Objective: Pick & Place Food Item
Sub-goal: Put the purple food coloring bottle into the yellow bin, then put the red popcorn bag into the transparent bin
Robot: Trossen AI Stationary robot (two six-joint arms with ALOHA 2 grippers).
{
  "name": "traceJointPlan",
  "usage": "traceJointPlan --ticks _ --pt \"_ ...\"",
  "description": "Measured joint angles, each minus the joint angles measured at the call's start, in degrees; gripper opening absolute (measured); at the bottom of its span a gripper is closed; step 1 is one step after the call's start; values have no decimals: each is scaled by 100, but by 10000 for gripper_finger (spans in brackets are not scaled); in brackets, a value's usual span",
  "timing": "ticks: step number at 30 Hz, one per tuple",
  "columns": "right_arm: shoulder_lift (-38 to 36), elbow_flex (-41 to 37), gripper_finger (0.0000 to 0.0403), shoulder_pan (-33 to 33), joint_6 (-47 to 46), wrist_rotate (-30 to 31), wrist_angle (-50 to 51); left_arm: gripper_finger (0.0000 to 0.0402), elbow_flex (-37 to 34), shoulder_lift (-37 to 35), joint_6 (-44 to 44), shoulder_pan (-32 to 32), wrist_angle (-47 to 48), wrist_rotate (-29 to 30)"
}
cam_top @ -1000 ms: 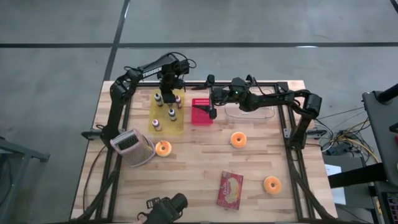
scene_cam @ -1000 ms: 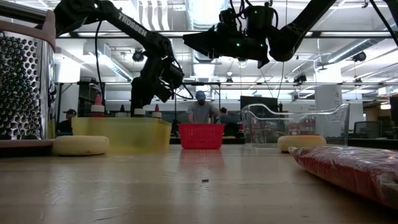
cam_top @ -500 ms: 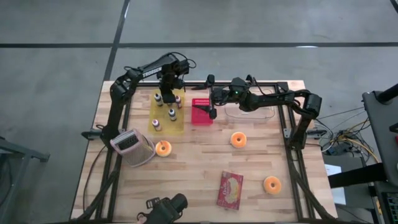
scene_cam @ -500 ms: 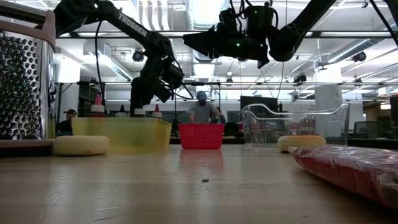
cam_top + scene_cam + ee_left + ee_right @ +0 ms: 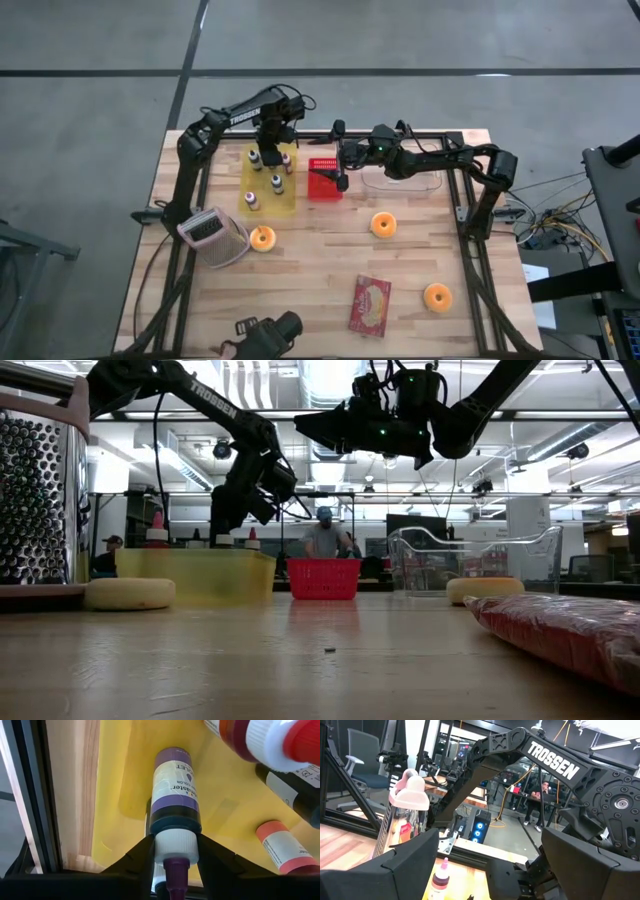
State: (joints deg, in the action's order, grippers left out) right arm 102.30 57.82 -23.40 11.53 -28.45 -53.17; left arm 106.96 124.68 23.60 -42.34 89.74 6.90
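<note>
Two pincers are mine. My left pincer (image 5: 172, 865) sits over the yellow tray (image 5: 268, 187) at the desk's (image 5: 320, 280) far left, clamped on the white collar of a purple-capped bottle (image 5: 175, 795). The danger, I judge: the neighbouring bottles crowd close, so a tilted lift could topple one, or the slick collar could slip. The label reads partly "OLET". Rightward, my right pincer (image 5: 340, 176) hangs wide open and empty above the red basket (image 5: 324, 180). "TROSSEN" is lettered on my left arm (image 5: 225, 120).
</note>
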Motion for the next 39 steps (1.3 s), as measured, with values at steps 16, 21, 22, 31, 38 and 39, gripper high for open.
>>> traceJointPlan --ticks 16,21,22,31,38,39 --pt "0 0 347 0 0 0 0 223 143 -2 -333 19 -54 -241" --pt "0 0 349 0 0 0 0 225 256 -2 -367 19 -51 -245" --pt "0 0 348 0 0 0 0 225 264 -2 -367 19 -45 -243" --pt "0 0 340 0 0 0 0 226 264 -4 -367 19 -14 -247" --pt "0 0 349 0 0 0 2 226 318 -78 -166 7 -39 -324" --pt "0 0 350 0 0 0 1 226 331 -130 -158 1 -75 -399"
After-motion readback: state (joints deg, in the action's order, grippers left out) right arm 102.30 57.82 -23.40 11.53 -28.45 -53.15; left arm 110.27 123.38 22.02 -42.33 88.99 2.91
